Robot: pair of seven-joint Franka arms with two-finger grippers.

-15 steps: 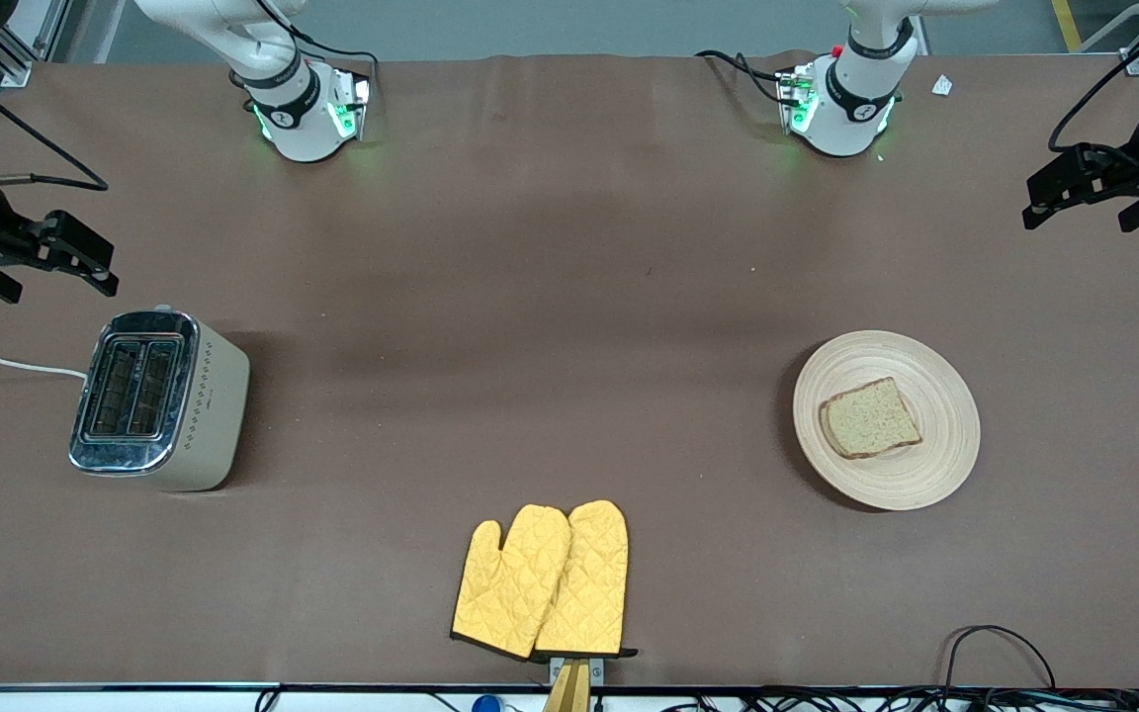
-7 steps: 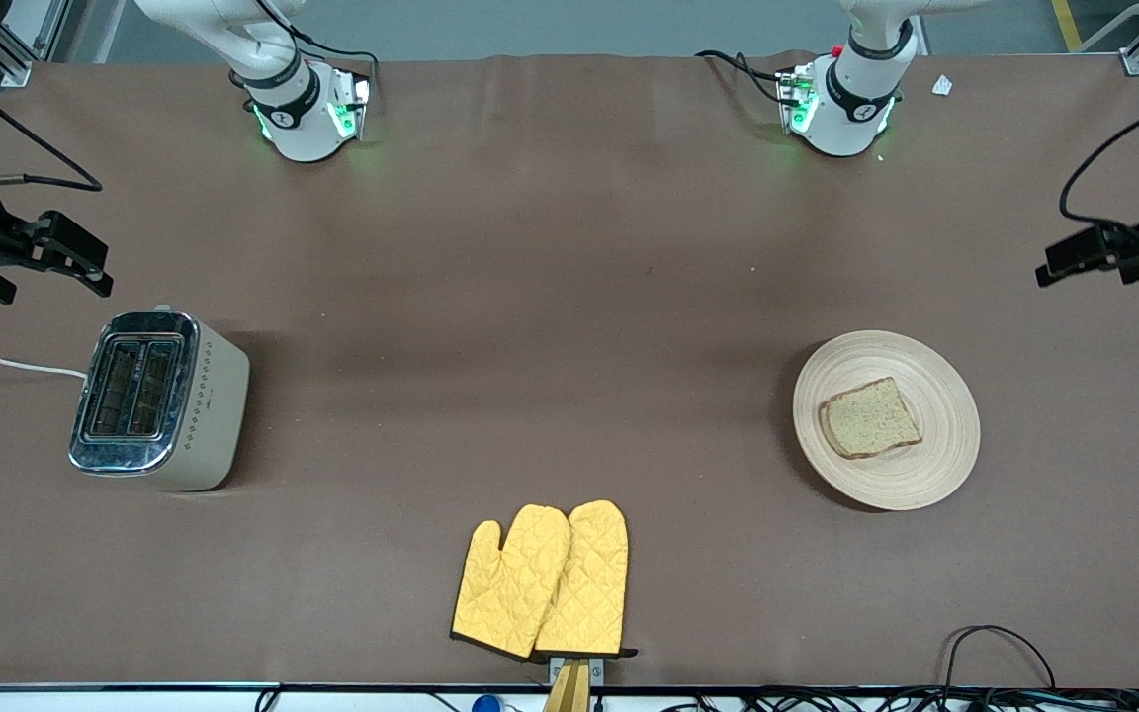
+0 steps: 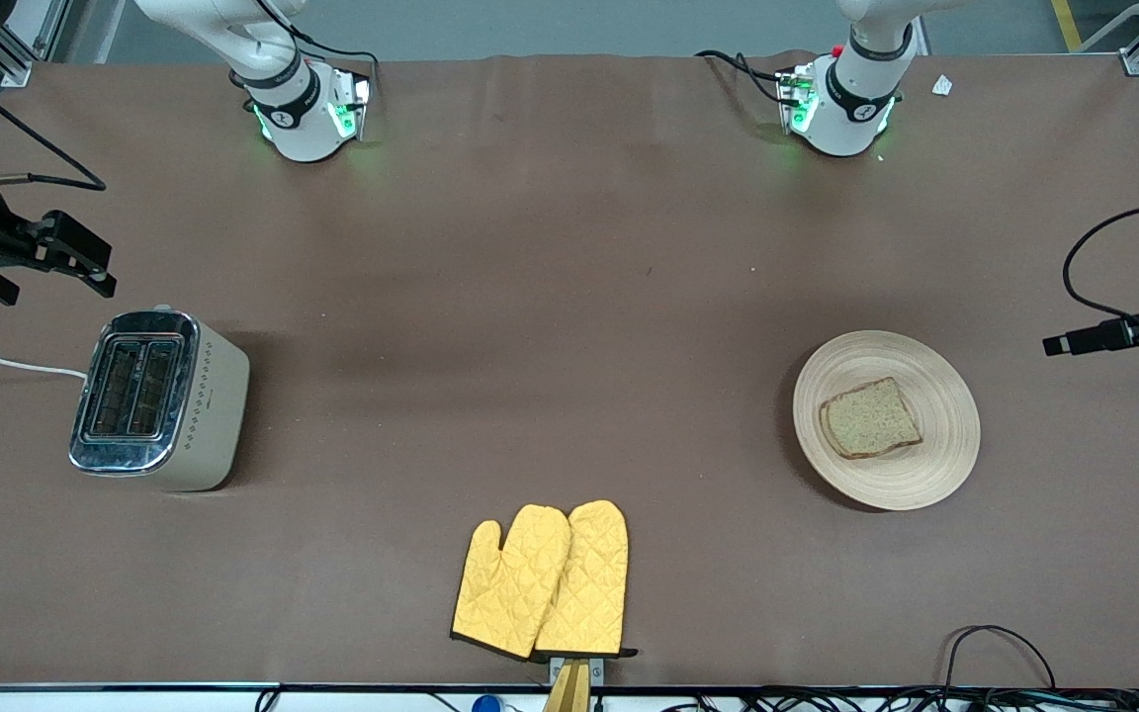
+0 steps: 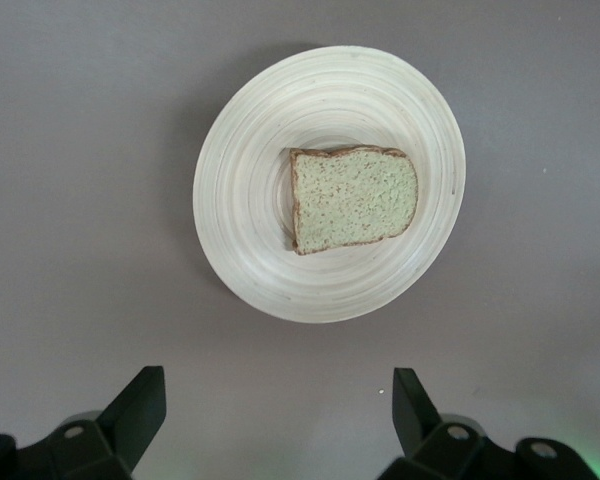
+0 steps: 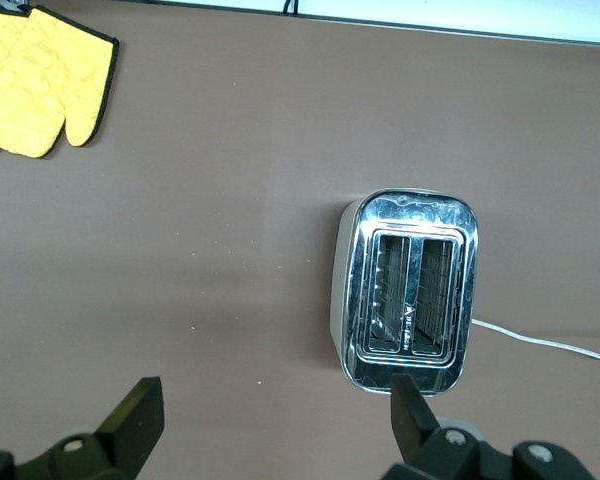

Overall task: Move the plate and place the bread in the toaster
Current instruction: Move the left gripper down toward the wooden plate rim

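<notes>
The bread [image 3: 869, 417] lies flat on the plate [image 3: 935, 465], a little off the plate's middle, crust all round and speckled on top. The plate sits on the brown desk [image 3: 569, 326] toward the left arm's end. From the left wrist view the slice [image 4: 352, 199] and the ringed plate [image 4: 250, 230] show whole, with nothing touching them.

The toaster [image 3: 159, 400] stands upright toward the right arm's end of the desk, well apart from the plate, its chrome top and two slots facing up and a white cord [image 3: 6, 365] trailing off its end. The slots look dark and I cannot see anything in them.

A pair of yellow oven mitts [image 3: 542, 580] lies at the desk edge nearest the front camera, roughly between toaster and plate.

The left end effector [image 4: 275, 405] hangs in the air over the desk just beside the plate, at the desk's outer edge, its two fingers spread wide apart and holding nothing. The right end effector [image 5: 270, 412] hovers just beside the toaster, over the desk, fingers likewise spread wide and bare.
</notes>
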